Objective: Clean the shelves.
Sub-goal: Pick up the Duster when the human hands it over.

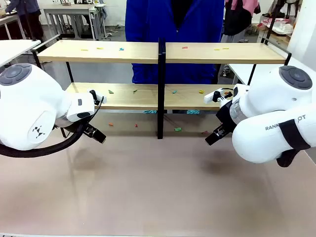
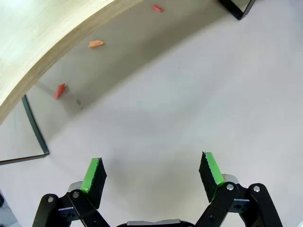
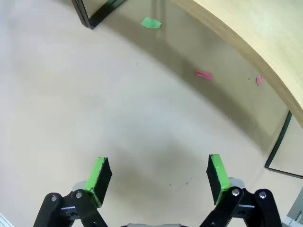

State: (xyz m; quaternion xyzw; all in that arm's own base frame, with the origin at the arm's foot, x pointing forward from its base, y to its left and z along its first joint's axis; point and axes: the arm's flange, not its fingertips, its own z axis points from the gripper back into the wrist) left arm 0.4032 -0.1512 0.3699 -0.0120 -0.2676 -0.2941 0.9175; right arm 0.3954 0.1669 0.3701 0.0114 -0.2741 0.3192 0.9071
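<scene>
- The left gripper (image 2: pixel 152 169) stands wide open, its green pads (image 2: pixel 93 171) well apart and nothing between them — bare beige tabletop (image 2: pixel 189 94) lies beyond the fingertips.
- Ahead of its fingers and to their left, the lower board of the shelves (image 2: pixel 38 38) curves across the wrist view. An orange scrap (image 2: pixel 96 44) and a red scrap (image 2: pixel 60 90) lie on the table by its edge.
- The right gripper (image 3: pixel 158 170) is likewise spread fully, holding nothing.
- Ahead of those fingers and to their right runs the board again, with a green scrap (image 3: pixel 151 22) and a pink scrap (image 3: pixel 204 74) in its shadow, well apart from the pads.
- In the front view, small coloured bits (image 1: pixel 121 49) dot both tiers, and a person (image 1: pixel 173 29) in a blue coat stands behind.
</scene>
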